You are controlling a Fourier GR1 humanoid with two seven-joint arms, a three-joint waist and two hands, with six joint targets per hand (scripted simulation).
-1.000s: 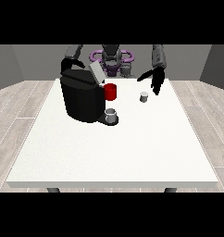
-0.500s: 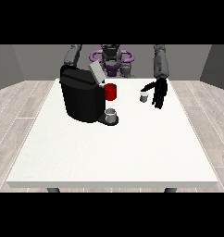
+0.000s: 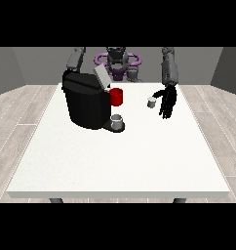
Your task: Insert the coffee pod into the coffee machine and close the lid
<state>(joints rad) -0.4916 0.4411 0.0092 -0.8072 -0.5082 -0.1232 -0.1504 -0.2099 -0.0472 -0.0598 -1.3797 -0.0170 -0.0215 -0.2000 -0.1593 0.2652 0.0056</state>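
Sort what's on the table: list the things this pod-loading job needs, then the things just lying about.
Needed: coffee pod; coffee machine with its raised lid and red pod holder; the hand at the view's right, beside the pod.
Lying about: grey cup under the spout.

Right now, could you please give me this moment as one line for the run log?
stage: reaching for pod | hand at view's right: open, beside coffee pod on table | coffee machine: lid up | pod: not inserted

White table (image 3: 120, 161) bearing coffee machine (image 3: 86, 100), coffee pod (image 3: 151, 102)
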